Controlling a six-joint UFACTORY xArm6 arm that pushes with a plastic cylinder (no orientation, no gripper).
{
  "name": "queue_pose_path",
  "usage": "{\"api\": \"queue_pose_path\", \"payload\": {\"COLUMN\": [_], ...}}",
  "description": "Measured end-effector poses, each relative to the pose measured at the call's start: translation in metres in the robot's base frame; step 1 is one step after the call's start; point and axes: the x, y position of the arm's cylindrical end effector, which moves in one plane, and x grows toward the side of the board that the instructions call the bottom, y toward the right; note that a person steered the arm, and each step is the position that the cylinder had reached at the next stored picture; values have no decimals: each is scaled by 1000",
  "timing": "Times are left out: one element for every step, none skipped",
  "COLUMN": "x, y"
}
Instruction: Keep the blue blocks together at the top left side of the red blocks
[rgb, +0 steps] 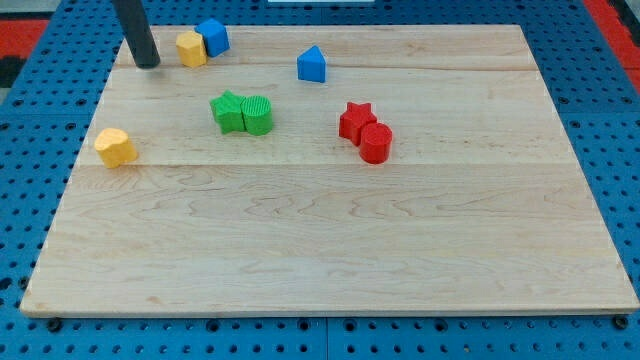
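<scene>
The wooden worktop (330, 250) carries eight blocks in four colours, two of each.

Blue, two: a blue cube-like block (213, 37) sits near the view's top left, touching a yellow block on its left side, and a blue house-shaped block (312, 65) with a pointed top stands alone further toward the view's right, well apart from the first. The two blue blocks are therefore not together.

Red, two: a red star (355, 120) and a red cylinder (376, 143) touch each other right of the middle of the board, the cylinder lying toward the view's bottom right of the star. The blue house-shaped block is above and to the left of this pair, near but not touching.

Green, two: a green star-like block (229, 110) and a green cylinder (257, 114) sit side by side, touching, left of the red pair.

Yellow, two: a yellow block (191, 48) (its shape is hard to make out, roughly rounded) presses against the blue cube-like block, and a yellow heart-like block (115, 147) lies alone near the view's left edge.

The arm has no hand to open or close, only a dark rod. My tip (147, 64) is moving fast just over the board near the view's top left corner, just to the left of the yellow block beside the blue cube-like block, close to it but with a small gap showing.
</scene>
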Motion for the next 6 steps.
{"api": "queue_pose_path", "payload": {"x": [-39,-49,-11,-11,16,-6], "y": [27,113,121,85,160,139]}}
